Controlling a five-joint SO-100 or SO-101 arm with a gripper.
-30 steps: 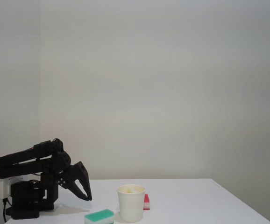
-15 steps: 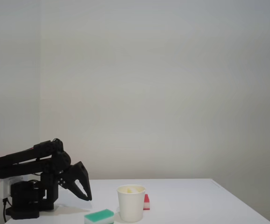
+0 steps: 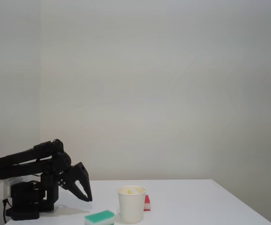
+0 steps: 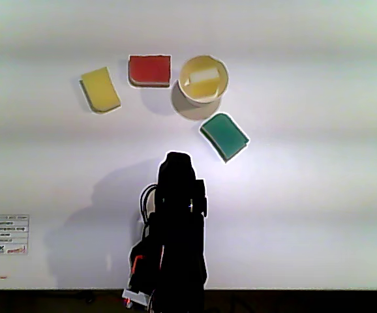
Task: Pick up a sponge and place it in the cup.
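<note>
A white paper cup (image 3: 131,206) stands on the table, and a pale yellow sponge (image 3: 132,190) peeks over its rim. From above, that sponge (image 4: 203,76) lies inside the cup (image 4: 187,90). A second yellow sponge (image 4: 100,89) lies flat on the table, far left of the cup. My gripper (image 3: 88,199) hangs folded back at the left of the fixed view, pointing down, well apart from the cup. Its fingertips meet and hold nothing.
A green-topped sponge (image 3: 100,217) (image 4: 224,135) lies in front of the cup, between it and the arm. A red sponge (image 3: 147,202) (image 4: 149,70) sits just beside the cup. The black arm (image 4: 175,222) and its base (image 3: 25,199) stand at the table's edge.
</note>
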